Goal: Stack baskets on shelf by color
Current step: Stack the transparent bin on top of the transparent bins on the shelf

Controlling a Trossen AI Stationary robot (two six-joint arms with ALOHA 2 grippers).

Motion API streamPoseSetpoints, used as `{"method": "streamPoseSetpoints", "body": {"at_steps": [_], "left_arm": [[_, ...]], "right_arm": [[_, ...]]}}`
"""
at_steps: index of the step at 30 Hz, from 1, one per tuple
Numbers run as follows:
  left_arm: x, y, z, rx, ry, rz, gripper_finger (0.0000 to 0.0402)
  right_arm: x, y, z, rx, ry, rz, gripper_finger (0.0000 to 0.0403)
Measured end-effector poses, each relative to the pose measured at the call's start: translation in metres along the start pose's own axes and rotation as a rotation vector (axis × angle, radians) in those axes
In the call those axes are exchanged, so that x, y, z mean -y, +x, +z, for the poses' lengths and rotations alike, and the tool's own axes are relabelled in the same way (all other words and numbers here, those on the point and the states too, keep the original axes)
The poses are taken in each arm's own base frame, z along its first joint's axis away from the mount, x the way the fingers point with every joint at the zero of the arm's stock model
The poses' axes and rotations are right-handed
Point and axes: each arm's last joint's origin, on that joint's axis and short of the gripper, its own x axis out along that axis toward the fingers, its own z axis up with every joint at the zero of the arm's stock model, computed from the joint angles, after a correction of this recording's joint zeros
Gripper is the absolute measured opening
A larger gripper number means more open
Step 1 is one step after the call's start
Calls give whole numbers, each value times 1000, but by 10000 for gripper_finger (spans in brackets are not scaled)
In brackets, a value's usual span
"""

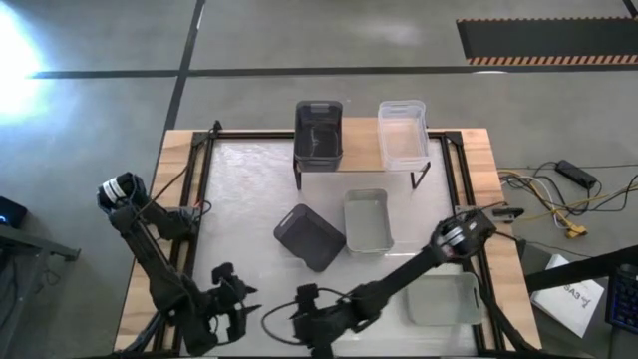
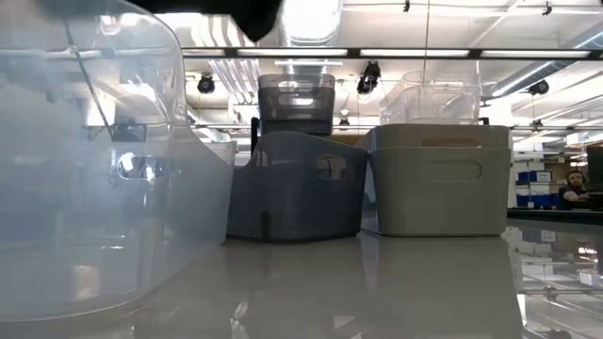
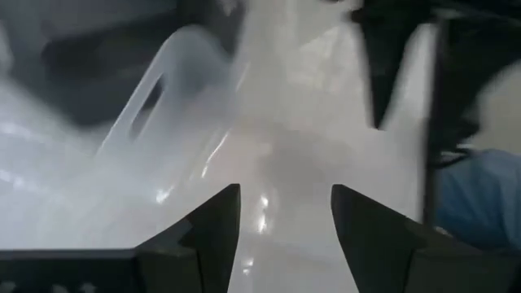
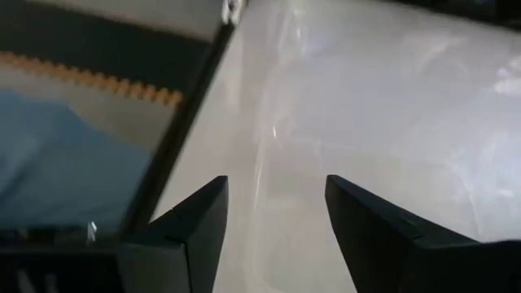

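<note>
A clear basket [image 2: 89, 179] stands on the table by the near edge, large in the low view. It shows ahead of my left gripper [image 3: 285, 220], whose fingers are open. My right gripper [image 4: 277, 212] is open too, over the pale table near that basket. In the high view both grippers, left [image 1: 237, 299] and right [image 1: 302, 317], sit low near the near edge. The shelf [image 1: 364, 155] at the far side carries a dark grey basket [image 1: 319, 130] and a clear basket [image 1: 402, 130]. A dark grey basket [image 1: 311, 236] and two light grey baskets [image 1: 367, 219] [image 1: 444, 297] rest on the table.
The table has a black frame [image 1: 199, 189] along its sides and a wooden border [image 1: 159, 239]. Cables [image 1: 548, 194] lie on the floor beyond the right edge. Bare tabletop lies between the shelf and the left side [image 1: 249, 189].
</note>
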Motion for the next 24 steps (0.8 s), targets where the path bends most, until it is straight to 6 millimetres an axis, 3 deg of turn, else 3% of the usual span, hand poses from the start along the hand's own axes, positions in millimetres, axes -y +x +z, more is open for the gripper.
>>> {"method": "streamPoseSetpoints", "body": {"at_steps": [8,14,19,24], "left_arm": [[-32,29,-47,-31,-169,49,178],[-44,47,-64,55,-253,-26,178],[-48,49,-66,103,-257,-27,178],[-48,49,-66,110,-255,-25,178]], "right_arm": [[-6,32,15,-212,-39,15,197],[-2,48,-1,-256,-1,52,133],[0,46,-3,-288,1,33,29],[-14,22,3,-309,-90,-29,11]]}}
